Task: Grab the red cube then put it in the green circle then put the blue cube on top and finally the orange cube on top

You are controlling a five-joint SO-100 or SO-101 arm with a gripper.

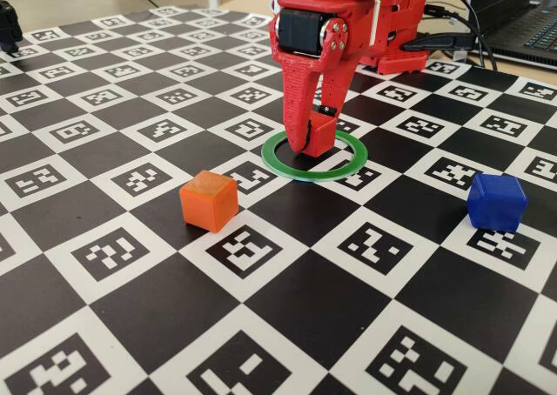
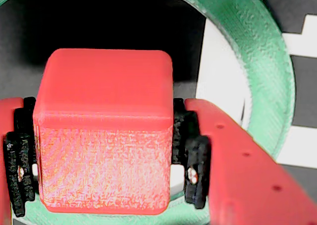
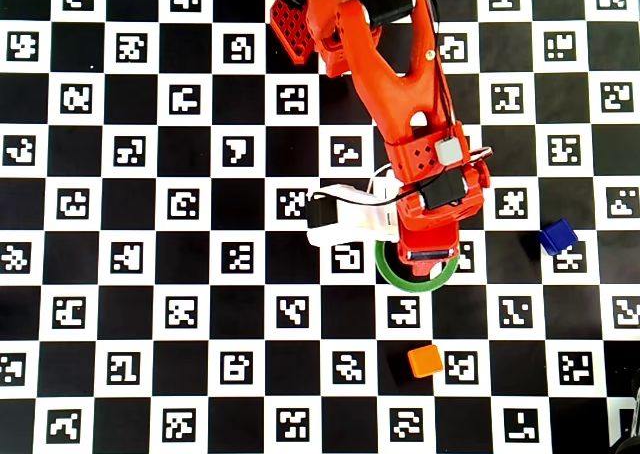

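Red cube (image 2: 104,131) clamped in my gripper (image 2: 104,170).
Inside green circle (image 2: 257,61); apparently touching the board.

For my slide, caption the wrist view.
Gripper holds the red cube inside the green circle.

Even, bright daylight-like illumination falls across the checkerboard mat (image 1: 287,308) in the fixed view, with soft, short shadows beneath the orange cube (image 1: 209,200) and the blue cube (image 1: 496,202); the far background goes slightly soft. The overhead view is flat and evenly lit, sharp across the board, with only faint shadow beside the arm (image 3: 400,104). In the wrist view the red cube (image 2: 104,131) fills the frame, its near face washed pale by glare, while the green circle (image 2: 257,61) shows grainy texture and the dark area inside it reads nearly black
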